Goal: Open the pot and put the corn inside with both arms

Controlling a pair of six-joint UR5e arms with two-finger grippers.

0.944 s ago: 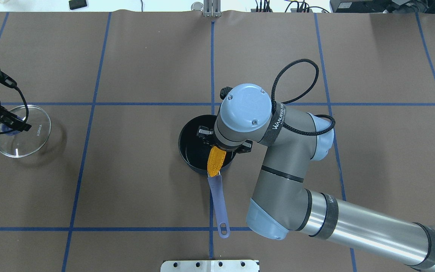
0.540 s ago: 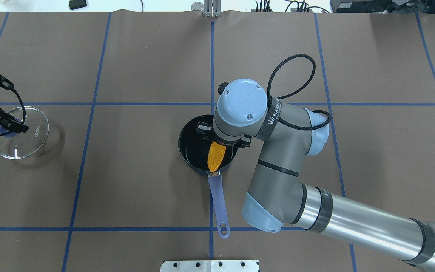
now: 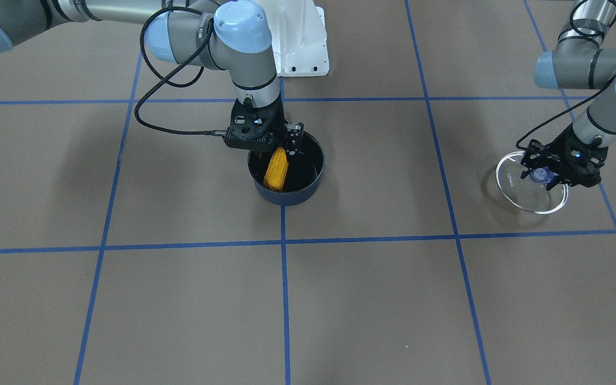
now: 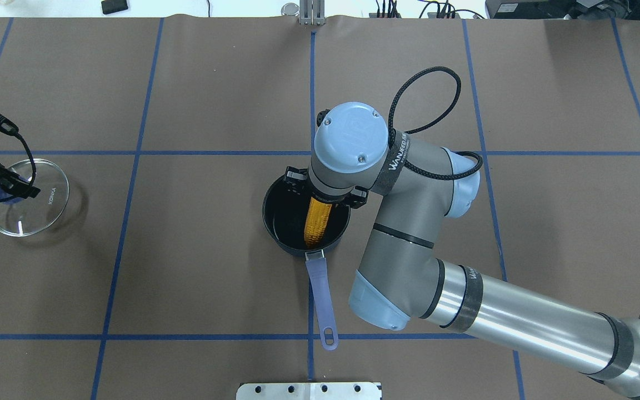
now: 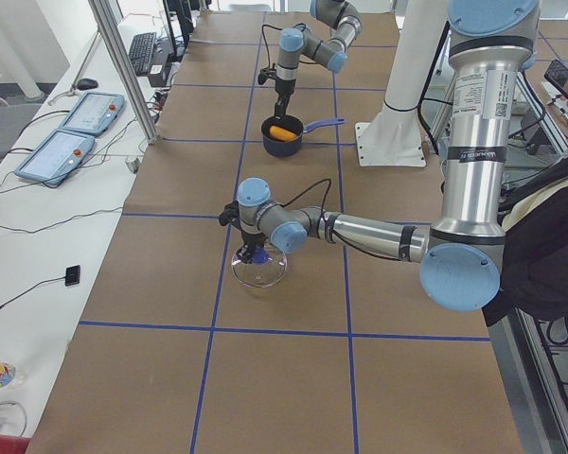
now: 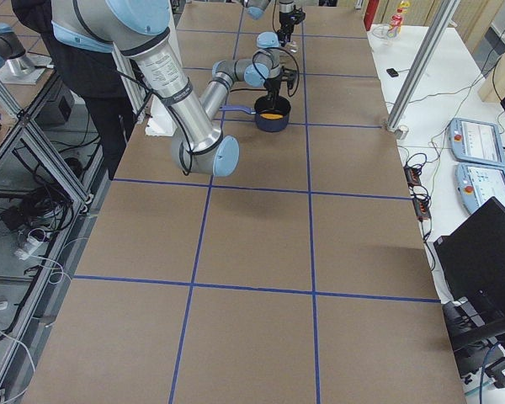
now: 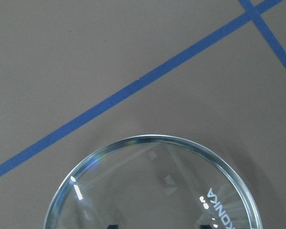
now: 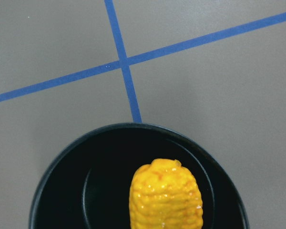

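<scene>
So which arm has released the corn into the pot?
Right. The right gripper has let go of the corn, which rests tilted inside the open pot; the left gripper is far off to the side, closed on the knob of the glass lid.

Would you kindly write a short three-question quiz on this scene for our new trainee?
1. True or false: the yellow corn cob lies on the table beside the dark navy saucepan.
2. Pick one: the left tool is at A. the round glass lid; B. the saucepan's rim; C. bare table.
3. Short answer: in the overhead view, toward which picture edge does the saucepan's long periwinkle-blue handle point?

Key: 1. False, it lies inside the saucepan. 2. A. 3. The bottom edge, toward the robot.
</scene>
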